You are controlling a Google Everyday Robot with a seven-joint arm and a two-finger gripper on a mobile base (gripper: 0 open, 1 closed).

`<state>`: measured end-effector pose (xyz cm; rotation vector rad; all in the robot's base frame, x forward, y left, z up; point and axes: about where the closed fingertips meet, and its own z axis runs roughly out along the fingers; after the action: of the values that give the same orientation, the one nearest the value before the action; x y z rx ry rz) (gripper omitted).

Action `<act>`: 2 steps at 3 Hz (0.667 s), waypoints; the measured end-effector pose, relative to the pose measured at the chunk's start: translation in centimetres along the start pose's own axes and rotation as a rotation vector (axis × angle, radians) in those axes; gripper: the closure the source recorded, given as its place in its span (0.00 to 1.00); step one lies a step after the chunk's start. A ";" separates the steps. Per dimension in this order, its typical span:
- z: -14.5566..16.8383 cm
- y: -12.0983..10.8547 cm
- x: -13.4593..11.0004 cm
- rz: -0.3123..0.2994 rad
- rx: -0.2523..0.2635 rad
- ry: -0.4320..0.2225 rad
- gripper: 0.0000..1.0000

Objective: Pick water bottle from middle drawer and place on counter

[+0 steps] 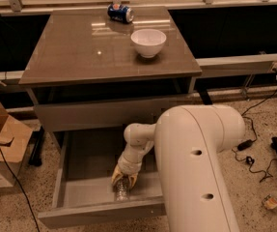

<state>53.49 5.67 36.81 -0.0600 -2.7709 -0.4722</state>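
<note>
Smooth white arm [196, 168] was mine, bulky and rounded. Glossy grey-brown counter [80, 52] held a round white bowl [148, 42] and a blue can [120, 13]. Flat grey middle drawer [80, 163] stood open. My gripper [124, 181] was inside it, yellowish fingers [115, 179] closing on the ribbed clear water bottle [122, 193] lying on the floor.

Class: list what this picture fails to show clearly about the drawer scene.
All in the camera view:
- The water bottle: far part covered by the gripper, down in the middle drawer.
- Drawer's right side: hidden behind the robot arm.
- The blue can on the counter: label too small to read.
</note>
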 end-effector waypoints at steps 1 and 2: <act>-3.2 -0.5 0.8 -0.035 -0.052 -0.075 0.99; -7.7 -1.2 1.8 -0.077 -0.108 -0.159 1.00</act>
<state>54.09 1.98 43.86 -0.0173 -2.9085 -0.6645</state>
